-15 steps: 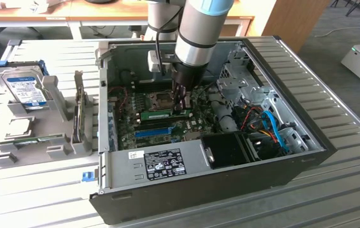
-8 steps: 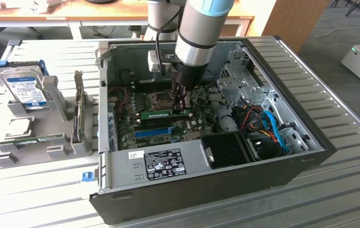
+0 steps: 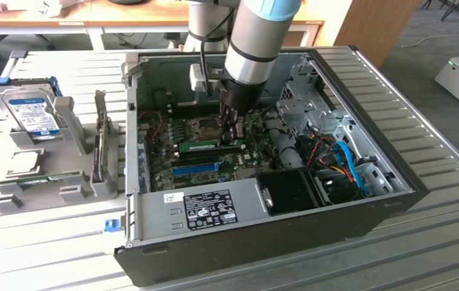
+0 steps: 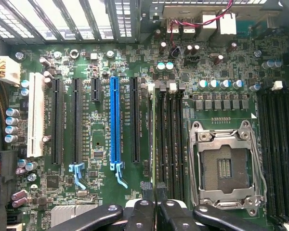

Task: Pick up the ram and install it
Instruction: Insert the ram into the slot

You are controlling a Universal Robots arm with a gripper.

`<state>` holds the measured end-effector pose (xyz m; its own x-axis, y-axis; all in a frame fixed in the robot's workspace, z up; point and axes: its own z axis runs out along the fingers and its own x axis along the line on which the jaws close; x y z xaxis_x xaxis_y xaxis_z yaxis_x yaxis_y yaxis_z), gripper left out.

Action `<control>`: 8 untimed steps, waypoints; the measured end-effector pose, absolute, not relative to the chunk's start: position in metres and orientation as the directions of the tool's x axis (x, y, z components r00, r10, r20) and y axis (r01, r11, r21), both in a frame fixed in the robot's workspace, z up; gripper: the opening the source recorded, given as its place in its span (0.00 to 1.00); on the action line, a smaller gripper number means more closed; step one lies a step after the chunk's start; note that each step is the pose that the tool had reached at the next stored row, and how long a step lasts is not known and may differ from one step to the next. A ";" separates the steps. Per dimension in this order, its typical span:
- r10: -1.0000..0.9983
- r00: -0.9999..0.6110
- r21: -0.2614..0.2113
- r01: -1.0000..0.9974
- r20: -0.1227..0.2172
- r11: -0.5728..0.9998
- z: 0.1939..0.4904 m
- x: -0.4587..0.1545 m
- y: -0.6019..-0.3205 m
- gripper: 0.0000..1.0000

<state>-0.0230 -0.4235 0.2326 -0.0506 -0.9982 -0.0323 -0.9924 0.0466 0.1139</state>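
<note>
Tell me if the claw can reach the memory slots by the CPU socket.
Likely yes: the claw, closed on the ram, hangs right above the memory slots, and nothing lies across them.

My arm (image 3: 253, 36) runs off the exterior picture's top edge, and my gripper (image 3: 231, 126) covers part of the ram (image 3: 207, 145), so its seating in the slot is hidden. In the wrist view the ram is edge-on with its chips hidden, and my gripper's body is cut by the picture's edge. Case sticker (image 3: 209, 209) print too small to read.
</note>
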 end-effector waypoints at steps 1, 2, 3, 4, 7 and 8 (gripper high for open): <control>-0.998 -0.051 0.114 -0.992 -0.032 0.047 0.233 -0.023 -0.423 0.13; -0.998 -0.051 0.114 -0.992 -0.032 0.047 0.233 -0.023 -0.423 0.13; -0.998 -0.051 0.114 -0.992 -0.033 0.047 0.233 -0.023 -0.423 0.13; -0.998 -0.051 0.114 -0.992 -0.038 0.046 0.232 -0.023 -0.423 0.13; -0.997 -0.051 0.115 -0.992 -0.049 0.045 0.232 -0.023 -0.423 0.13; -0.997 -0.051 0.115 -0.992 -0.049 0.045 0.232 -0.023 -0.423 0.13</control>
<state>-0.0230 -0.4234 0.2324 -0.0507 -0.9975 -0.0494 -0.9924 0.0447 0.1146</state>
